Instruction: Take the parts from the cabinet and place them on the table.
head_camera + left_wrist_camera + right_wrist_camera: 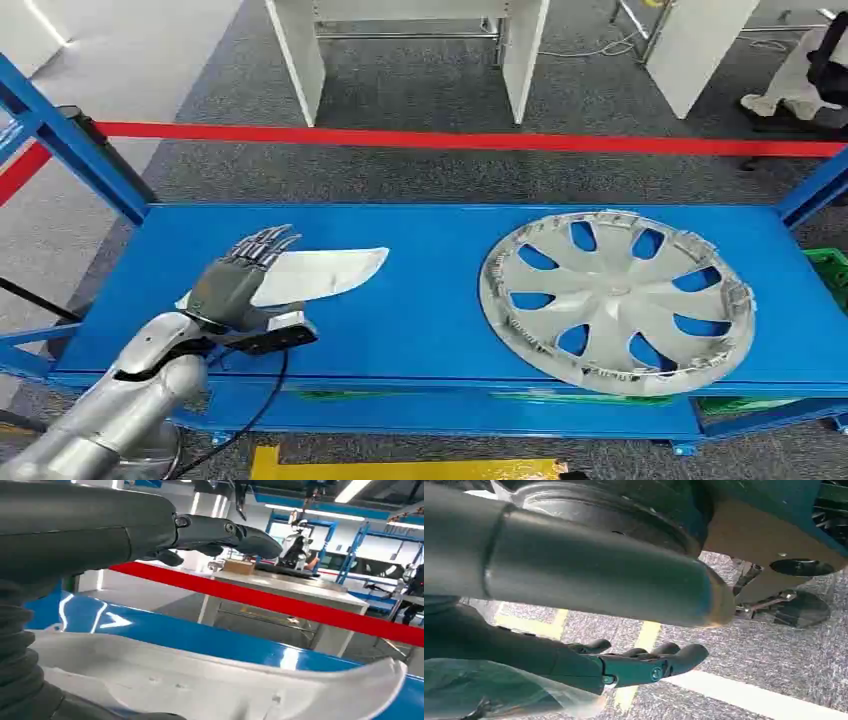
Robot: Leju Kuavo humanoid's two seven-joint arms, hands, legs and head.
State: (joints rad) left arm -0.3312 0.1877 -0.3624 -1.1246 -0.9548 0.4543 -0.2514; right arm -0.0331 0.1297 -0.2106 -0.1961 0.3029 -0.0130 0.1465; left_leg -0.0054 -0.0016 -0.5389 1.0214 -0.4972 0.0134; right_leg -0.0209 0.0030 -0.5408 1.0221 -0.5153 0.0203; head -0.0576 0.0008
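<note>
The left hand [238, 285] lies over the white part [320, 272] on the blue table [430, 300], fingers spread, not gripping. The right hand [634, 665] is empty, fingers apart. A hubcap [615, 298] lies well apart.

right hand [574, 630] | fingers [664, 662] loosely extended, holding nothing | above grey floor [774, 650] with yellow line [644, 635]

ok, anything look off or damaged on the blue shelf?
Nothing damaged. The hubcap lies flat, its near rim reaching the front edge of the shelf. The white part lies flat under the left hand. Nothing is spilled or tipped.
</note>
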